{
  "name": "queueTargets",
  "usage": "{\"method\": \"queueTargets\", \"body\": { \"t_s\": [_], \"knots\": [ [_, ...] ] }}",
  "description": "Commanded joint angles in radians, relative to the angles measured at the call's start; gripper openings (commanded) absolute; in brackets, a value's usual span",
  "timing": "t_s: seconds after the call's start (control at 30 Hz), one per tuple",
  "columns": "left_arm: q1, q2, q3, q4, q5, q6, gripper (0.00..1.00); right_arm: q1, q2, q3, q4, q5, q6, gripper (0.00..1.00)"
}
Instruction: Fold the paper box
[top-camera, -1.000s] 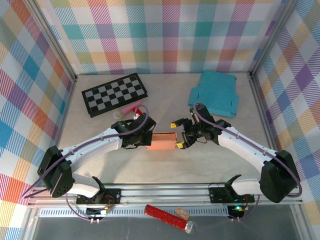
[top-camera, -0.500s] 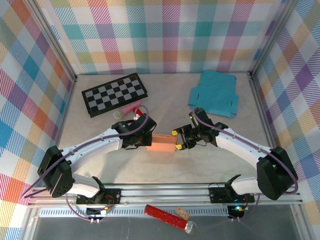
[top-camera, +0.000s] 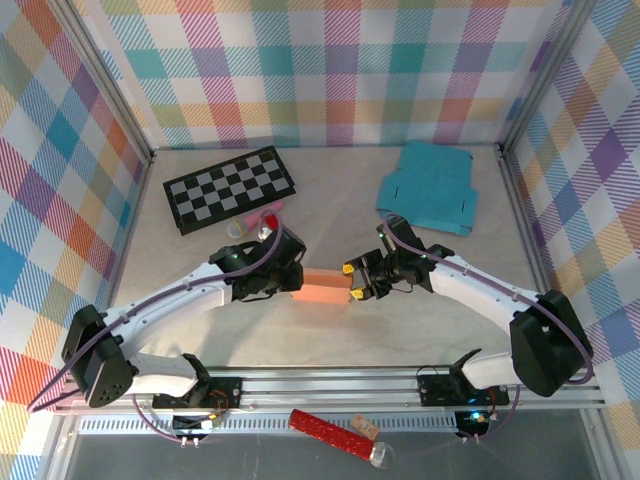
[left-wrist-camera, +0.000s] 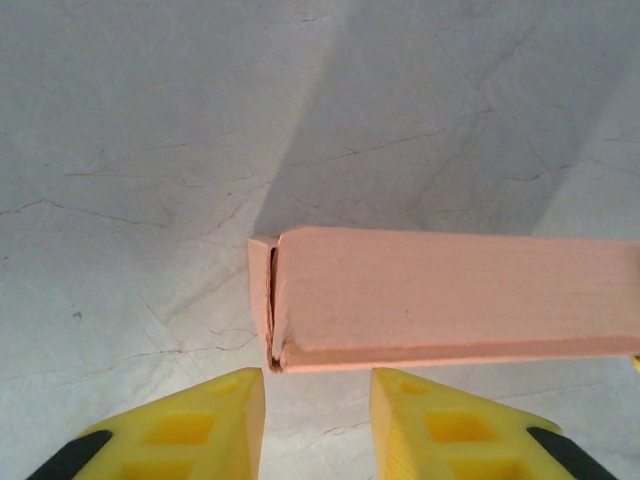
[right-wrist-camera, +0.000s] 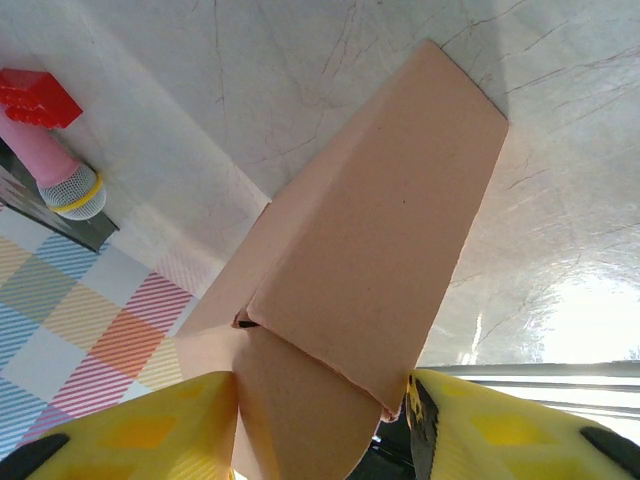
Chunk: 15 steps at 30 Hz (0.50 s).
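The paper box (top-camera: 320, 289) is a salmon-coloured closed carton lying on its side in the middle of the table, between the two arms. My left gripper (top-camera: 292, 282) is at its left end, open; in the left wrist view the box (left-wrist-camera: 450, 295) lies just past the yellow fingertips (left-wrist-camera: 225, 405), with nothing between them. My right gripper (top-camera: 351, 283) is shut on the box's right end. The right wrist view has the box (right-wrist-camera: 390, 220) wedged between both yellow fingers (right-wrist-camera: 470, 420), its end flap folded in.
A black-and-white chessboard (top-camera: 230, 188) lies at the back left. A flat teal cardboard blank (top-camera: 430, 190) lies at the back right. A pink toy microphone (top-camera: 262, 215) rests near the board. A red object (top-camera: 330, 432) sits on the front ledge.
My left gripper has opened and let go of the box's left end. My right gripper has closed onto the right end. The box has shifted slightly to the front.
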Motion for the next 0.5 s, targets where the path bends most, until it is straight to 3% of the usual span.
{"method": "queueTargets", "body": {
  "t_s": [0.0,0.13,0.27,0.47],
  "knots": [
    [-0.011,-0.072,0.004,-0.057,0.017,-0.085,0.4,0.005,0.02,0.001,-0.065,0.004,-0.03,0.48],
    [0.025,-0.095,0.021,-0.083,0.063,-0.168,0.52,0.005,0.014,0.004,-0.072,0.008,-0.039,0.48],
    [0.109,-0.065,0.015,-0.049,0.191,-0.199,0.52,0.006,0.017,0.005,-0.074,0.008,-0.043,0.48],
    [0.202,-0.014,0.001,0.0,0.27,-0.176,0.5,0.004,0.022,0.014,-0.074,0.013,-0.052,0.48]
  ]
}}
